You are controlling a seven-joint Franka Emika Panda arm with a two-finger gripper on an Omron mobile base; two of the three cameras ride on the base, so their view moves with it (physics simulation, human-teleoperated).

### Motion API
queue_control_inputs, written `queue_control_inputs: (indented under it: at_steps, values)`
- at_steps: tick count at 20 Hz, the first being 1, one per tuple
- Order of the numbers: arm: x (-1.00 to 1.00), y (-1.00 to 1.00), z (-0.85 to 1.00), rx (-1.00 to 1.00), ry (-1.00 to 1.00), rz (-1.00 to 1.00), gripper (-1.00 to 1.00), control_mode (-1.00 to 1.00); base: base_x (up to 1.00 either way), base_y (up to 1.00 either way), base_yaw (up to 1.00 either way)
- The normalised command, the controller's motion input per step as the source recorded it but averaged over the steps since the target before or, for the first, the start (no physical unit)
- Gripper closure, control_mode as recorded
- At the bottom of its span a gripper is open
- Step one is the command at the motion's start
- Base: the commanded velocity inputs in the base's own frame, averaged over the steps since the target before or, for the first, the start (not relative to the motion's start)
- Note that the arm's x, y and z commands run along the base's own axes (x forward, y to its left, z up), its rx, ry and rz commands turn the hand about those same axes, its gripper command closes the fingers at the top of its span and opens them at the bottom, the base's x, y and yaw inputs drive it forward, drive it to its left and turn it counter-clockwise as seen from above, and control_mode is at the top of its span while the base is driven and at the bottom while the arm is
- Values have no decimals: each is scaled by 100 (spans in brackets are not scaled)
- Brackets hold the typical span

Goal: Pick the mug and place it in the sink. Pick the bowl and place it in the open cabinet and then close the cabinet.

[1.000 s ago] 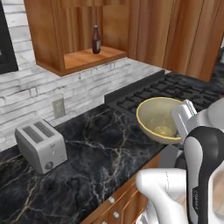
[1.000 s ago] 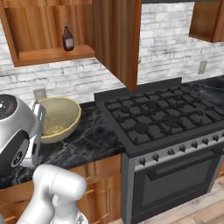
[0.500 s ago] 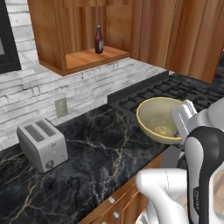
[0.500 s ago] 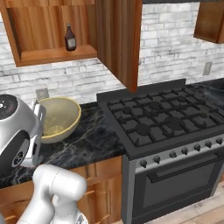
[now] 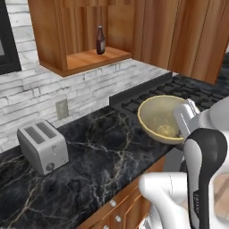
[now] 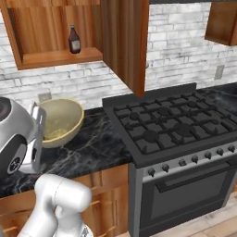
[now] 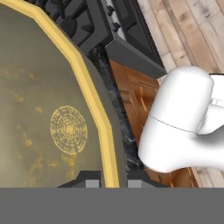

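The pale yellow-tan bowl [image 5: 161, 117] [image 6: 62, 118] [image 7: 52, 122] sits tilted, low over the black marble counter [image 5: 98, 161] beside the stove. My gripper [image 7: 113, 180] is shut on its near rim, one fingertip [image 7: 89, 181] inside the olive interior and the other outside. The white hand [image 5: 185, 117] [image 6: 37, 132] stands at the bowl's edge. Above and behind, the reddish-brown wall cabinet [image 5: 91, 60] [image 6: 55, 56] is open, its door [image 6: 126, 44] swung out toward me. The mug and the sink are out of view.
A dark bottle [image 5: 101, 39] [image 6: 74, 39] stands on the open cabinet's shelf. A silver toaster [image 5: 42, 145] sits left on the counter. The black stove [image 6: 171, 120] with its oven lies right of the bowl. The wood floor shows below.
Both base views have drifted very slightly, the whole scene shifting a little to the right. The bowl stays in my grip at the same spot relative to the arm.
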Motion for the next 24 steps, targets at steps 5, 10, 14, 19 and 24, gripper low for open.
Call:
queue_control_inputs:
  at_steps: [5, 10, 14, 19, 24]
  values:
    - [5, 23, 22, -2, -5, 3, 100, -100, 0, 0, 0]
    - [0, 8, 23, 0, -6, 17, 100, -100, 0, 0, 0]
    - [2, 5, 24, 0, 0, 17, 100, -100, 0, 0, 0]
    - [2, 1, 14, -4, -5, 16, 100, -100, 0, 0, 0]
    - [1, 11, 10, -17, -19, 3, 100, -100, 0, 0, 0]
